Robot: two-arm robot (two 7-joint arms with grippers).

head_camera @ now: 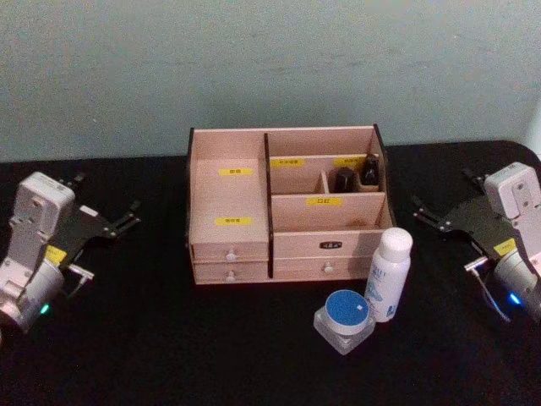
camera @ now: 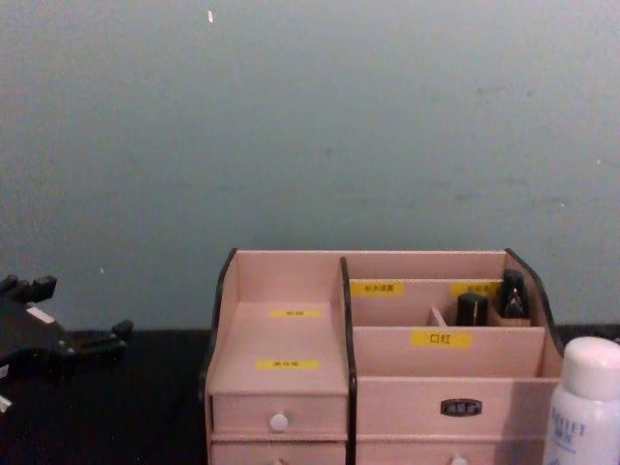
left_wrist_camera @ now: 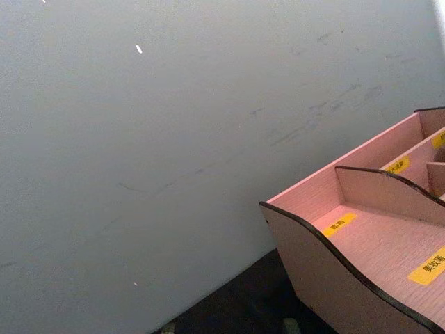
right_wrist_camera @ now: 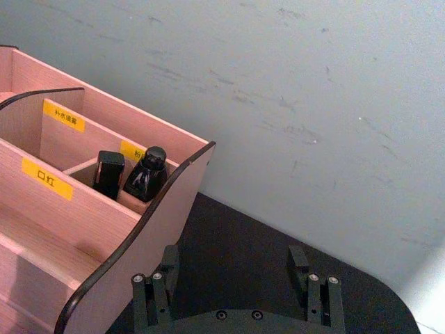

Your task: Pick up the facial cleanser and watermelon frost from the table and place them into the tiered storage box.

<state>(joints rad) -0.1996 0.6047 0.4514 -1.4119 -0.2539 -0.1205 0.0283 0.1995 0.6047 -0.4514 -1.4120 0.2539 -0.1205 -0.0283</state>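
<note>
The left gripper (head_camera: pixel 106 203) hangs above the black tabletop (head_camera: pixel 127 338), well off the left side of the tiered storage box (head_camera: pixel 228 196), its fingers spread and grasping nothing. The right gripper (head_camera: pixel 444 196) hangs well off the box's right side, also released and spread wide. A white bottle (head_camera: pixel 390 275) stands upright just before the box's front right corner, cap up and long axis vertical, partly covering the right drawers. A squat clear jar (head_camera: pixel 344 317) sits with its round blue lid facing up, just beside the bottle on the side away from the box. The box faces the robot with white-knobbed drawers in front and tiers rising behind. Its rear right compartment holds two small dark bottles (head_camera: pixel 345 179), upright.
</note>
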